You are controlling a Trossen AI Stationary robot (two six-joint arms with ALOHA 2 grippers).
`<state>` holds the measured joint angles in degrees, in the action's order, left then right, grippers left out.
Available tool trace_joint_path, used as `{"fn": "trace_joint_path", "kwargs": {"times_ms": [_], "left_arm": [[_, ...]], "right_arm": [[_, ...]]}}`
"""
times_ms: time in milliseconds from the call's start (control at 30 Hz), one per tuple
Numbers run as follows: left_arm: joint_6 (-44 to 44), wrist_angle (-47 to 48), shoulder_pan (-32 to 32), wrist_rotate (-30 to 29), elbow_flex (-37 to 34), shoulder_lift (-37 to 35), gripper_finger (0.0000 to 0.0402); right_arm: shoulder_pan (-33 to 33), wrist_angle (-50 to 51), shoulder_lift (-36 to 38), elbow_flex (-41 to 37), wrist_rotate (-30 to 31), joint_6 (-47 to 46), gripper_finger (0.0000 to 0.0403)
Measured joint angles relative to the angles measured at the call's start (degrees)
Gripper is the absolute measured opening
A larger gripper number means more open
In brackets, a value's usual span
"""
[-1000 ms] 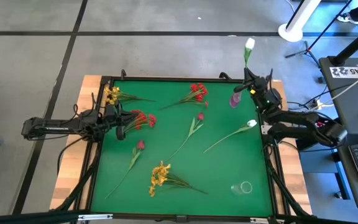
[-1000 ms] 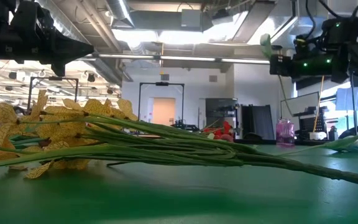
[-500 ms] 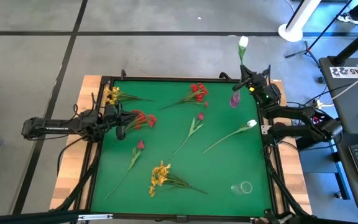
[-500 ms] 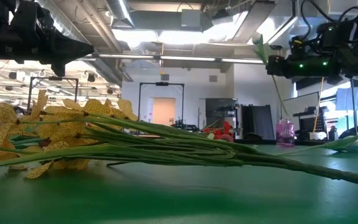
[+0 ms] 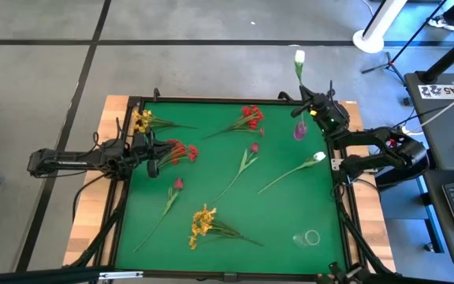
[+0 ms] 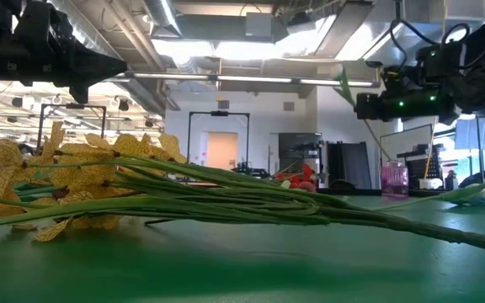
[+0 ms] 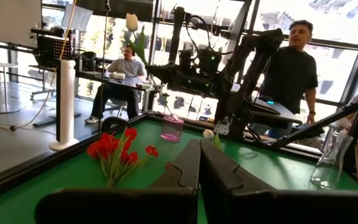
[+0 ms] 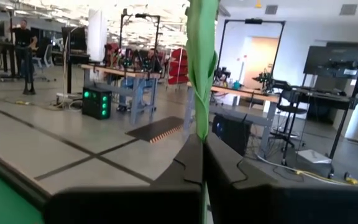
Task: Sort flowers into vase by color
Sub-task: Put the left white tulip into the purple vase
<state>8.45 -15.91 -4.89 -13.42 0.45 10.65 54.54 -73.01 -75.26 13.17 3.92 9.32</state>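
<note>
The desk (image 5: 274, 213) has a plain green top edged in pale wood. On it lie red clusters (image 5: 251, 117), yellow sprays (image 5: 203, 221), dark pink buds (image 5: 178, 184) and a white tulip (image 5: 318, 158), all green-stemmed. Pinched between the dark right jaws is a green stem with a white tulip head (image 5: 299, 57). Just below those jaws stands a pink translucent vase (image 5: 299, 130); the other vase (image 5: 309, 237) is clear.

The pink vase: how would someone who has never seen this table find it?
On the green mat, look near the far right corner, just below the right gripper holding a white tulip. The pink vase stands there, small and translucent, unlike the clear vase at the near right.
</note>
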Motion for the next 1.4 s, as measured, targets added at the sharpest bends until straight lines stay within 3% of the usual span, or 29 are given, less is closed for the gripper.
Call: {"fn": "trace_joint_path", "kwargs": {"times_ms": [900,1400], "left_arm": [[0.2,0.0,0.0,0.0,0.0,0.0,0.0000],[0.2,0.0,0.0,0.0,0.0,0.0,0.0000]], "right_arm": [[-0.2,1.4,0.1,0.0,0.1,0.0,0.0001],[-0.2,1.5,0.2,0.0,-1.3,0.1,0.0076]]}}
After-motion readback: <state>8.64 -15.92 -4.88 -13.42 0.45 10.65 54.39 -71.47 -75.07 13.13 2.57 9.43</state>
